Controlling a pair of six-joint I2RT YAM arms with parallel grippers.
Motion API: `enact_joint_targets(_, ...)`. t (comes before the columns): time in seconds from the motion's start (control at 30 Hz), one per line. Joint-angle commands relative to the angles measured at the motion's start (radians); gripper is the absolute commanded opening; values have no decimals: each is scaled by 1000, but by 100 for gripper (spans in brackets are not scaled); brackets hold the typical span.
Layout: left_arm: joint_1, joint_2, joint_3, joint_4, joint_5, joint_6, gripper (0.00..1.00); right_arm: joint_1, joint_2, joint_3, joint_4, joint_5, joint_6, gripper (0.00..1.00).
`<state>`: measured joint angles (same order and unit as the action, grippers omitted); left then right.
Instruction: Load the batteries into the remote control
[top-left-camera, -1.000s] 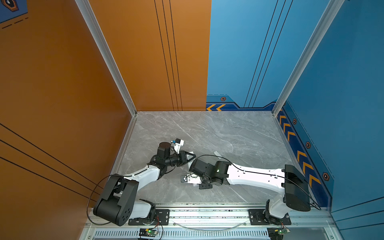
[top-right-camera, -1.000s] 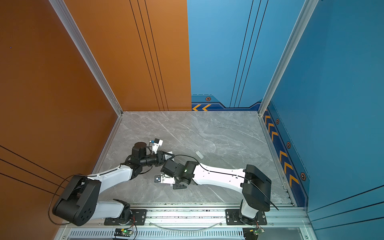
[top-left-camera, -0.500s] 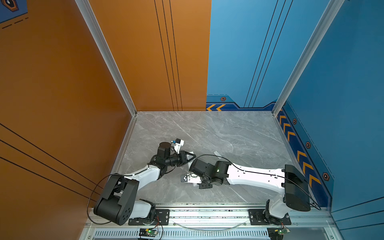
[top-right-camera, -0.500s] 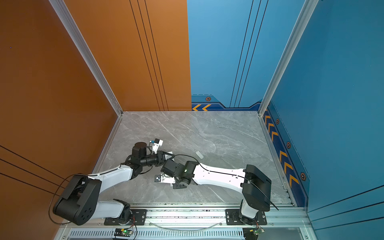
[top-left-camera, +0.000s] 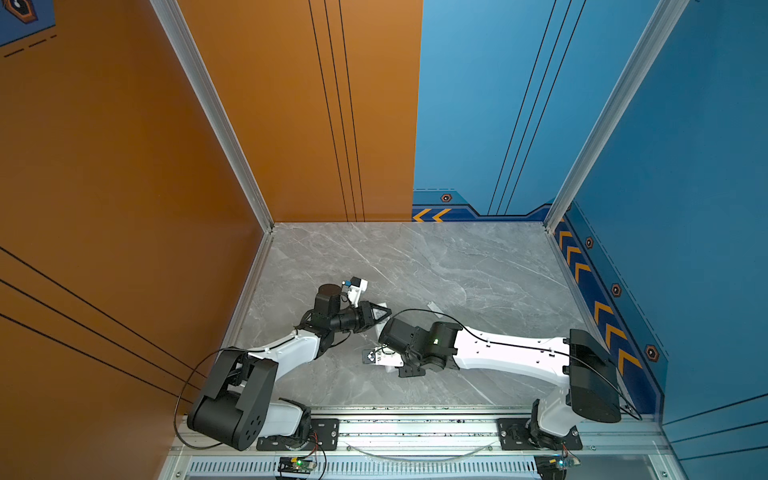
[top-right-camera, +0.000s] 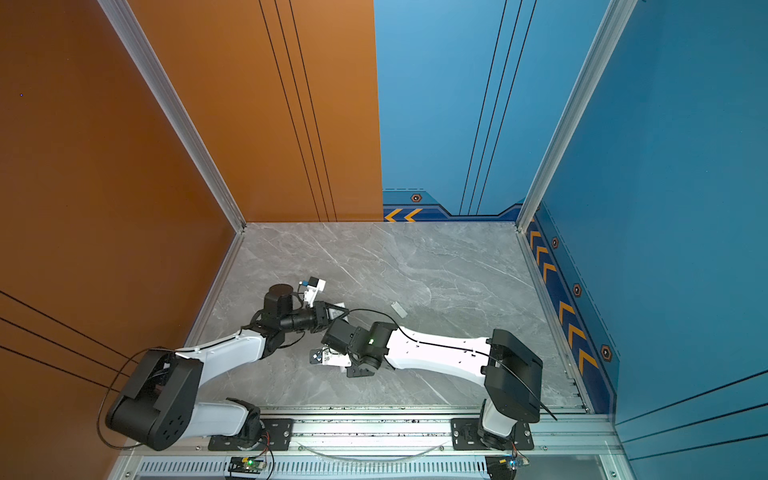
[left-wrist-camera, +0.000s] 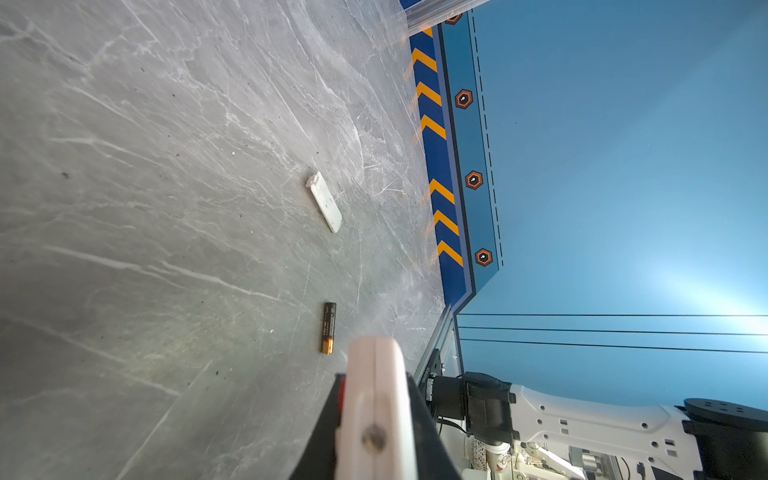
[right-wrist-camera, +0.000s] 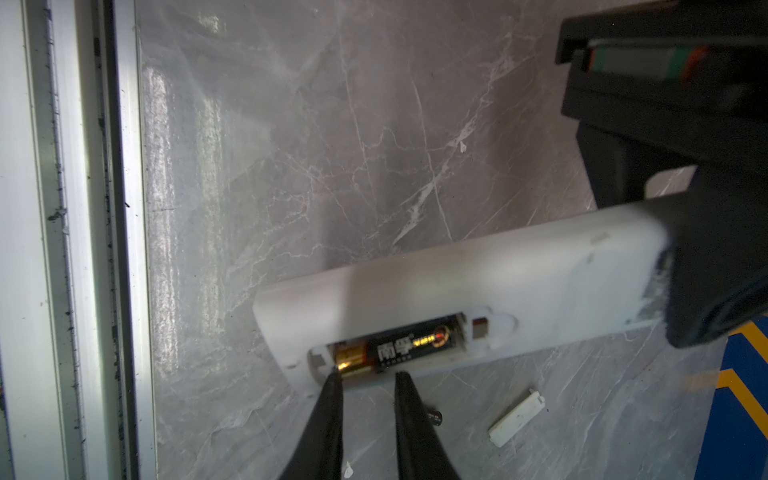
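Black, tapered fingers (right-wrist-camera: 328, 415) of the right gripper (right-wrist-camera: 365, 380) stand a narrow gap apart with nothing gripped between them. Their tips rest at the rim of the open battery compartment (right-wrist-camera: 482, 328) in the long, slim, white plastic remote control (right-wrist-camera: 478, 274). Whether they touch the cell inside cannot be told.

The compartment is a shallow recess in the plain back of the remote control. It holds one slim cylindrical battery with a dark body and a gold end (right-wrist-camera: 399, 347), lying lengthwise. The space alongside this battery is hidden by the rim.

The far end of the remote control, away from the compartment, is clamped in the closed jaws of the black left gripper (top-left-camera: 380, 312).

A second dark battery with a gold end (left-wrist-camera: 328, 328) lies flat on the grey marble-patterned tabletop (left-wrist-camera: 124, 208), near the remote control but apart from it. A small white plastic compartment cover (left-wrist-camera: 325, 202) lies farther from the remote control than the loose battery.

Count: two batteries (one loaded, one loose), one remote control, one cover, two grippers.
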<state>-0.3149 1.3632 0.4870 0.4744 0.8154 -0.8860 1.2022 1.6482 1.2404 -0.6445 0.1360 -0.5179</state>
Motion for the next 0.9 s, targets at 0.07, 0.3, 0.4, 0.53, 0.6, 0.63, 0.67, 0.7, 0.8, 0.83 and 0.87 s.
enact_joint_targets(0.07, -9, -16, 20, -26, 67, -3, 0, -18, 5, 14, 14, 72, 20, 21)
enact_joint_targets(0.3, -8, -19, 20, -26, 68, -3, 0, -18, 4, 14, 14, 75, 23, 23)
enact_joint_targets(0.4, -8, -19, 20, -26, 68, -4, 0, -18, 4, 12, 14, 79, 24, 25)
enact_joint_targets(0.53, -7, -19, 20, -26, 67, -3, 0, -19, 0, 9, 15, 87, 26, 30)
enact_joint_targets(0.6, -6, -17, 20, -26, 67, -4, 0, -19, -1, 8, 15, 89, 25, 31)
enact_joint_targets(0.63, -7, -18, 20, -26, 68, -3, 0, -19, -1, 6, 16, 91, 28, 31)
enact_joint_targets(0.67, -7, -18, 20, -26, 67, -3, 0, -18, -1, 8, 15, 92, 28, 31)
enact_joint_targets(0.7, -5, -18, 21, -26, 67, -3, 0, -19, -1, 7, 16, 92, 28, 32)
enact_joint_targets(0.8, -5, -16, 19, -26, 69, -4, 0, -20, -1, 8, 16, 93, 29, 32)
enact_joint_targets(0.83, -3, -17, 19, -26, 69, -4, 0, -21, -1, 7, 16, 93, 29, 33)
enact_joint_targets(0.87, -5, -17, 20, -27, 68, -4, 0, -20, -1, 8, 16, 94, 28, 33)
